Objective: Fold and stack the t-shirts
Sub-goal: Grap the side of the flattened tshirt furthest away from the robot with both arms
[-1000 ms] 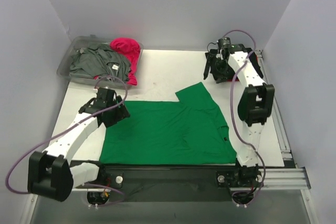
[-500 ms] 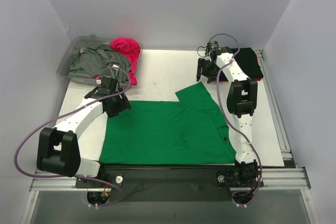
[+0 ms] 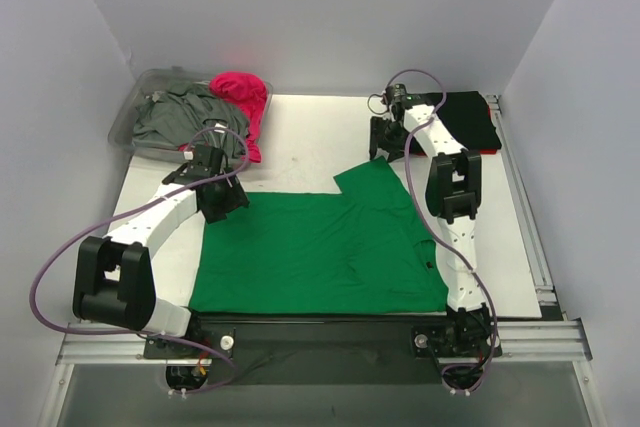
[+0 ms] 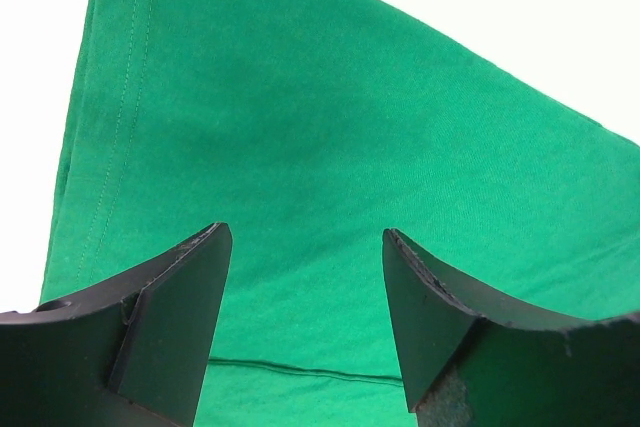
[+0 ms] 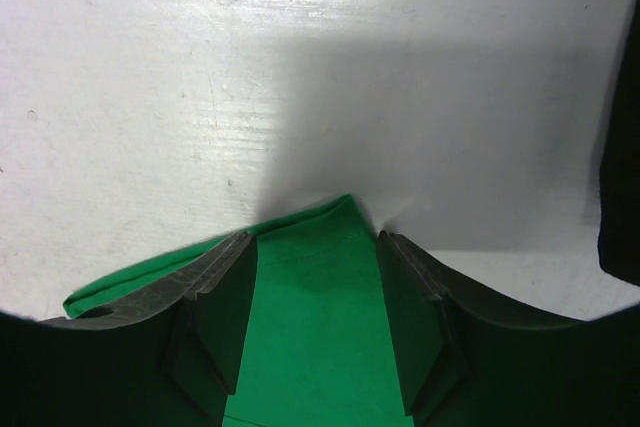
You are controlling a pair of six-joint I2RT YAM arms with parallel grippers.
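The bright green t-shirt [image 3: 320,247] lies spread flat on the white table, one sleeve pointing to the back. My left gripper [image 3: 226,203] is open just above the shirt's back left corner; green cloth [image 4: 330,127] fills the gap between its jaws [image 4: 305,247]. My right gripper [image 3: 381,152] is open, its jaws either side of the sleeve's tip [image 5: 335,222], and it holds nothing [image 5: 315,257]. The black t-shirt [image 3: 470,119] lies folded at the back right and shows at the edge of the right wrist view [image 5: 622,147]. The grey t-shirt [image 3: 185,117] and the magenta pink t-shirt [image 3: 243,99] lie in the bin.
The clear plastic bin [image 3: 128,122] stands at the back left corner. Grey walls close the table on three sides. Bare white table [image 3: 310,142] shows between the bin and the right gripper. A metal rail [image 3: 530,237] runs along the right edge.
My right gripper has moved left and down from over the black shirt to the green sleeve tip. My left gripper has shifted slightly toward the back over the shirt's corner.
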